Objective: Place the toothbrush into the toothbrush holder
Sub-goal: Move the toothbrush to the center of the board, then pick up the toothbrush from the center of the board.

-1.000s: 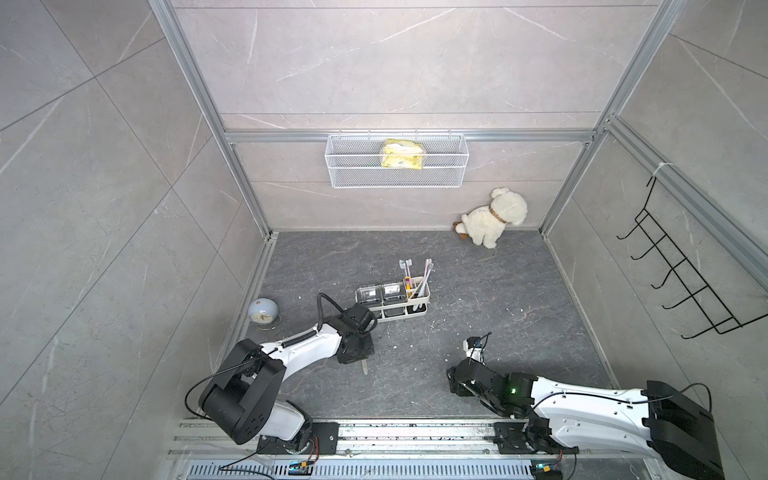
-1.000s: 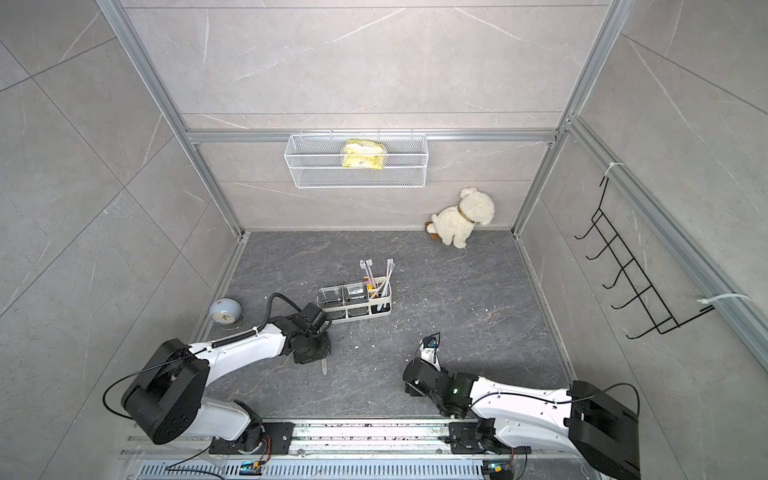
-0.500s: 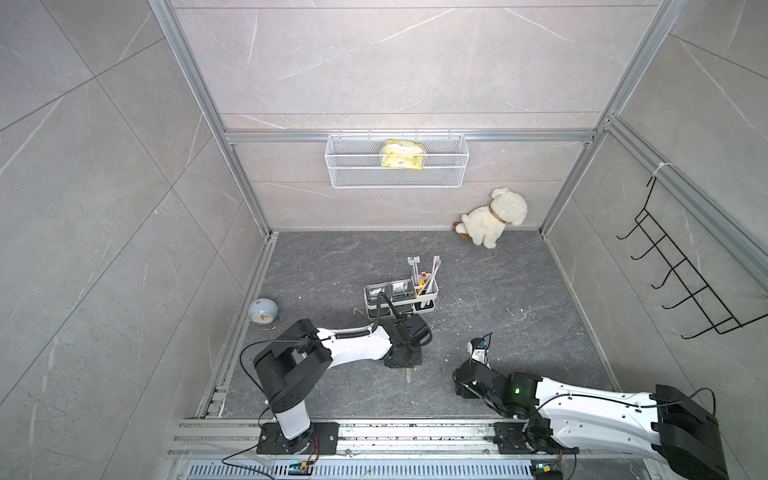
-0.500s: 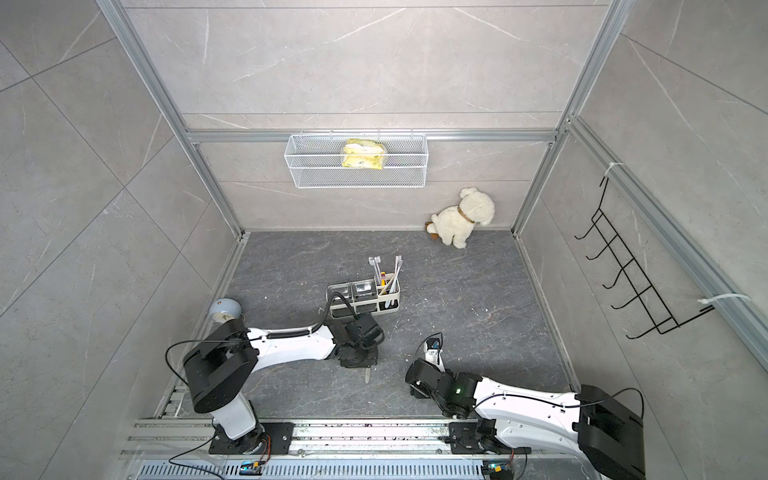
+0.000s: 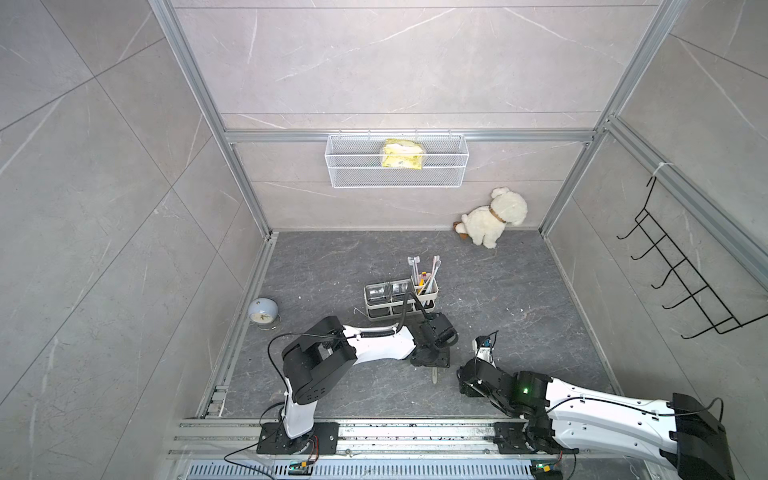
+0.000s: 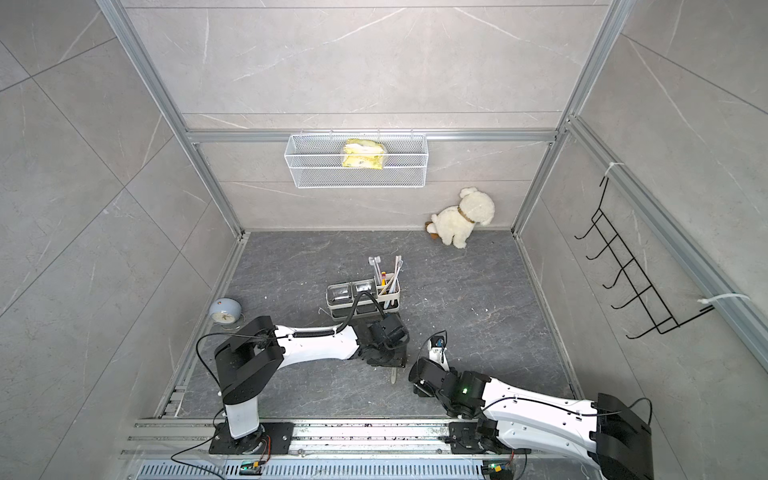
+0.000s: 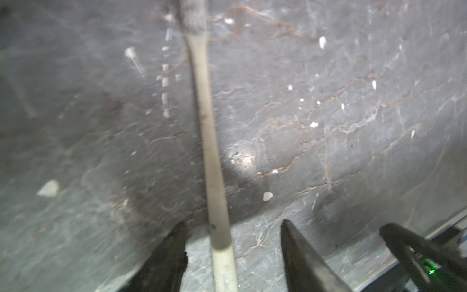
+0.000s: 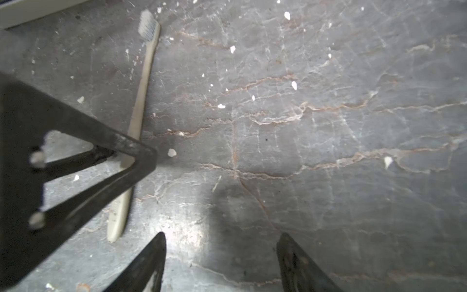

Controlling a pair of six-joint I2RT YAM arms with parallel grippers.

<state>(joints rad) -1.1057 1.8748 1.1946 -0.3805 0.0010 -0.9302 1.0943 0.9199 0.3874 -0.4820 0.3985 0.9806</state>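
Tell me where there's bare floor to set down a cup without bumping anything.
Bare floor lies between the toothbrush holder and the back wall, and between the holder and the right wall, in front of the plush dog. It is crowded on the holder's near side: left gripper, toothbrush and right gripper sit close together. A clock sits by the left wall.

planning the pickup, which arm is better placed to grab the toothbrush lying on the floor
Left. The left hand is open directly over the toothbrush, with the handle lying between its fingers. The right hand is open too, but the toothbrush lies off to its side.
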